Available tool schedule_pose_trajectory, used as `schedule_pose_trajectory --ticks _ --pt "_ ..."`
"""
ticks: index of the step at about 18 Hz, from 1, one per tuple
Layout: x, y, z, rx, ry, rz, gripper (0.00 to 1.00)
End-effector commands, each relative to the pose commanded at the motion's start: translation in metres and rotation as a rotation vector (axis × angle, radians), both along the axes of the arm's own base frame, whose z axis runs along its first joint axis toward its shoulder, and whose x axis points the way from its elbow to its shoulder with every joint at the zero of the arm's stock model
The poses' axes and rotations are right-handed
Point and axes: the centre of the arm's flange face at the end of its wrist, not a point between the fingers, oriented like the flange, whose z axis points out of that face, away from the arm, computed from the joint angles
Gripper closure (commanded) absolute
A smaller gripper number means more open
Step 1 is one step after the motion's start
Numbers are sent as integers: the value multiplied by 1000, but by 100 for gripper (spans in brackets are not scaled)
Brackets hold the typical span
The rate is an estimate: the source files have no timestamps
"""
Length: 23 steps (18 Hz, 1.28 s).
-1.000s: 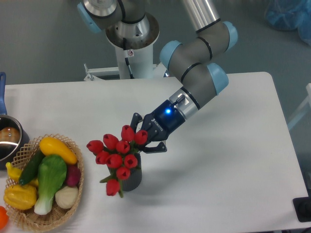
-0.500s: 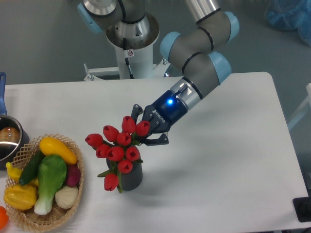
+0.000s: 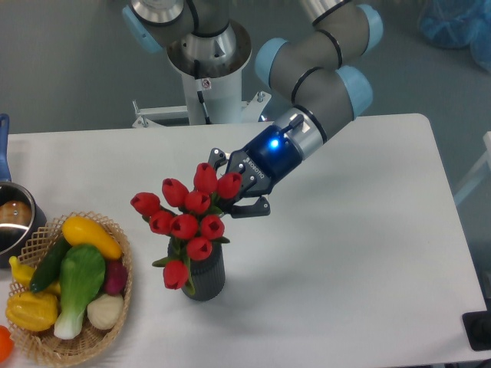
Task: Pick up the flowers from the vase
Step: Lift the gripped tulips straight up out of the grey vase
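Note:
The flowers (image 3: 186, 221), a bunch of red tulip buds with green leaves, stand raised above the vase (image 3: 204, 276), a dark grey ribbed cylinder near the table's front middle. Their stems still reach down into the vase mouth. My gripper (image 3: 230, 192) comes in from the upper right and is shut on the flowers at the bunch's upper right side. Its black fingers (image 3: 250, 208) show on both sides of the top buds. The grip point on the stems is hidden behind the buds.
A wicker basket (image 3: 115, 322) with yellow, green and purple vegetables sits at the front left. A metal pot (image 3: 14, 222) stands at the left edge. The arm's base (image 3: 207, 69) rises behind the table.
The gripper has risen, with the flowers lifting along. The bunch sits higher over the vase, and more of the vase shows.

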Motion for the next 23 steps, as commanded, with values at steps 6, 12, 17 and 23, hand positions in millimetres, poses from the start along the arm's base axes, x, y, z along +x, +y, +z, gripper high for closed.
schedule_pose_trajectory --ticks 6,12,17,23 --pt "-5 -9 25 20 -7 20 100" --pt "-13 -14 47 39 -22 34 100" --pt "-19 -17 55 49 -12 43 100" --pt "-28 -23 64 58 7 58 100"
